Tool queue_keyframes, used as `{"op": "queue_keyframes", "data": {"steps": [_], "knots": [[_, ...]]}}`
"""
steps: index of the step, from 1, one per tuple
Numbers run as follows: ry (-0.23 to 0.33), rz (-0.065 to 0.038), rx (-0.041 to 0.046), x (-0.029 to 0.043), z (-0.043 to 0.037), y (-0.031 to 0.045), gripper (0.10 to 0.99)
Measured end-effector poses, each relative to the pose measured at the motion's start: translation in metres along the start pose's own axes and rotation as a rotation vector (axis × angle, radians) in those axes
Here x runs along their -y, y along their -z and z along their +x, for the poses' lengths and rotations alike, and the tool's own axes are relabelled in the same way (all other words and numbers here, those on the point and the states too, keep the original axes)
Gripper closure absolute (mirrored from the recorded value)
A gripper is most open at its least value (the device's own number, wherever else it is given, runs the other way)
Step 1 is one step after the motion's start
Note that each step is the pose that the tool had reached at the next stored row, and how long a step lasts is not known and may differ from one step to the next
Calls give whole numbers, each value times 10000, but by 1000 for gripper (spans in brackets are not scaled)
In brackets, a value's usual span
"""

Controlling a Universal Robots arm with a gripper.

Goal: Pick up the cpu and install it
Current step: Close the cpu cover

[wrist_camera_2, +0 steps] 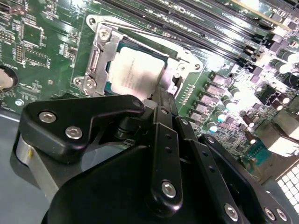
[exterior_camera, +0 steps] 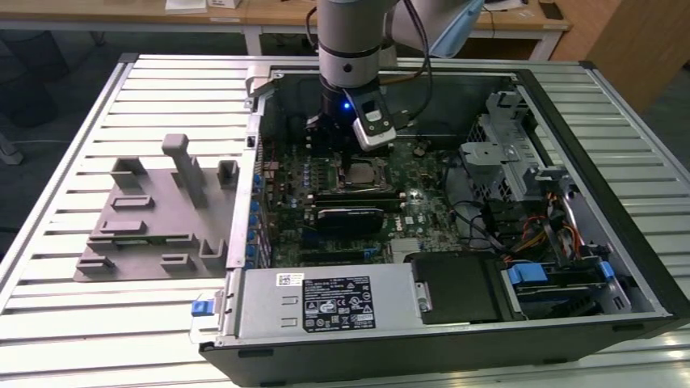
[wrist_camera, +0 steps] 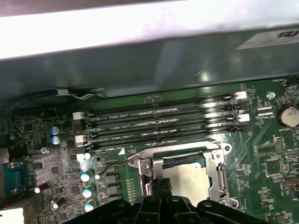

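Observation:
The cpu (wrist_camera_2: 135, 72), a flat square chip with a silver-white top, lies inside the metal socket frame (wrist_camera_2: 98, 60) on the green motherboard (wrist_camera: 261, 154). It also shows in the first wrist view as the cpu (wrist_camera: 189, 179) and in the exterior view as the cpu (exterior_camera: 359, 174), mid-case. My gripper (exterior_camera: 342, 139) hangs inside the open computer case, just above the socket's edge. Its black fingers (wrist_camera_2: 163, 116) come together at the chip's rim, with nothing between them. In the first wrist view the gripper (wrist_camera: 162, 186) points at the socket's near edge.
A grey holder plate (exterior_camera: 151, 222) with upright blocks sits on the slatted table at the exterior view's left. Within the case are memory slots (wrist_camera: 159, 121), a black module (exterior_camera: 351, 218), a power supply (exterior_camera: 323, 303), a drive cage (exterior_camera: 506, 162) and cables (exterior_camera: 534, 234).

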State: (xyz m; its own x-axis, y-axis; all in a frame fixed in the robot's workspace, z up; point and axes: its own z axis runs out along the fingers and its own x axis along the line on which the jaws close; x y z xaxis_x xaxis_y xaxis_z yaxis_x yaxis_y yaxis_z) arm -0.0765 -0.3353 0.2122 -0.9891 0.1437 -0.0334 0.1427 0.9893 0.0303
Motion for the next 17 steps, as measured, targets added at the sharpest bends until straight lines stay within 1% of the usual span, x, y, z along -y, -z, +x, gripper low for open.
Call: {"op": "queue_keyframes", "data": {"steps": [6,11,17], "knots": [[1,-3,11,5,33,-9,980],[0,-3,19,12,82,-19,980],[3,-6,37,16,97,-64,980]]}}
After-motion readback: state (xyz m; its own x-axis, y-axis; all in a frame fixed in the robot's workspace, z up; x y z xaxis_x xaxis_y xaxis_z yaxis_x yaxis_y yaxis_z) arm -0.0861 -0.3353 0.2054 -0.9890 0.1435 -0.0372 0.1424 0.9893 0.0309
